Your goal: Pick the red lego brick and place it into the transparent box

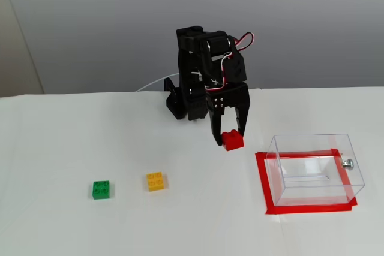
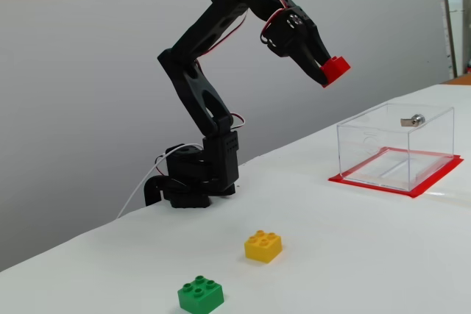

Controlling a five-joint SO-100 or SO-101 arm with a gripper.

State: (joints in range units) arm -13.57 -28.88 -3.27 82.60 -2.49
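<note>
Held high above the tabletop point(image 2: 353, 255), claw point(image 2: 330, 73) with red lego brick point(image 2: 335, 70), open air between it and the transparent box point(image 2: 397, 145). Box top open. Yellow brick point(image 1: 156, 181) and green brick point(image 1: 101, 189) well apart to the left in a fixed view.
</note>
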